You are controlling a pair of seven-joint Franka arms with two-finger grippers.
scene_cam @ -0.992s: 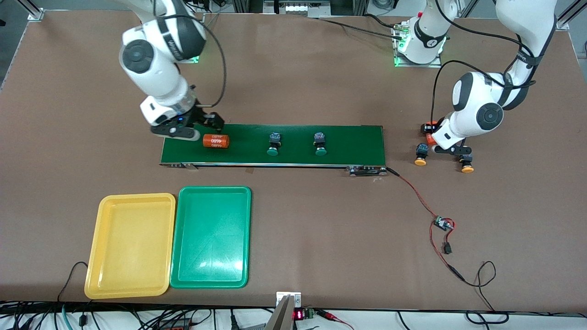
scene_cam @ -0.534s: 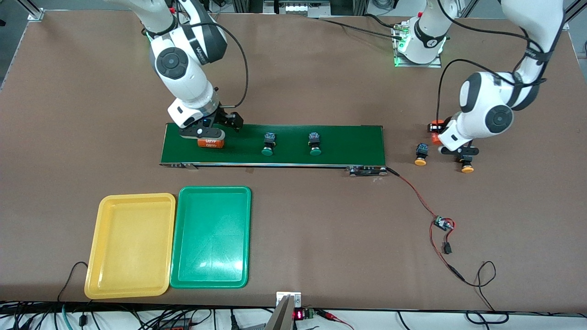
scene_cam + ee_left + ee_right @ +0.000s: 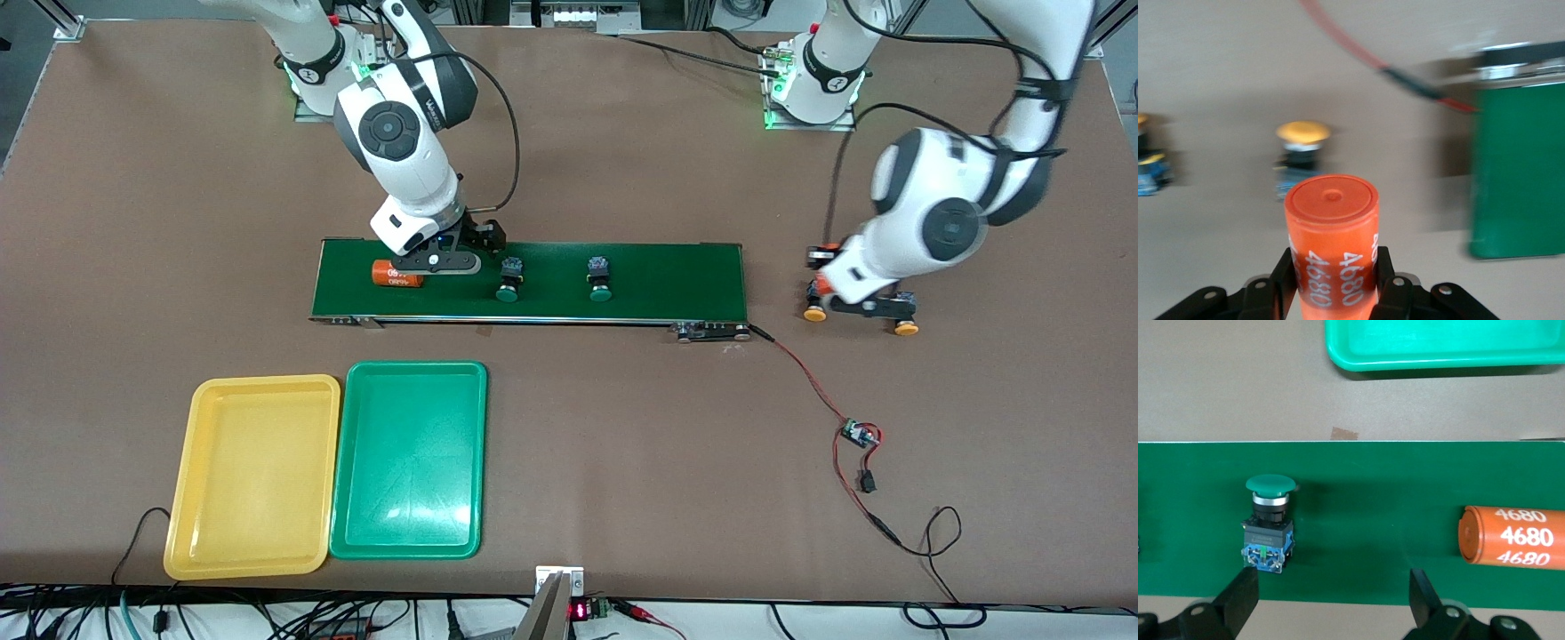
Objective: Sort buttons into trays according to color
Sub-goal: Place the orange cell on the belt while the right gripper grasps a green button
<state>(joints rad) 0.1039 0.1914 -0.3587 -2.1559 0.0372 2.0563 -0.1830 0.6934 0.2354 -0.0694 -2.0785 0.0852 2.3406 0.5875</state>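
Belt (image 3: 658, 276): right hand (image 3: 449, 258) shifted buttonward.

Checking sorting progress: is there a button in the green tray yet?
No, the green tray holds nothing; both green buttons sit on the belt.

Right gripper (image 3: 437, 261) slid along the dark-green conveyor belt (image 3: 658, 280) past the printed orange cylinder (image 3: 391, 274); green-capped push-buttons (image 3: 508, 280) and cylinder drifted toward the right arm's end.
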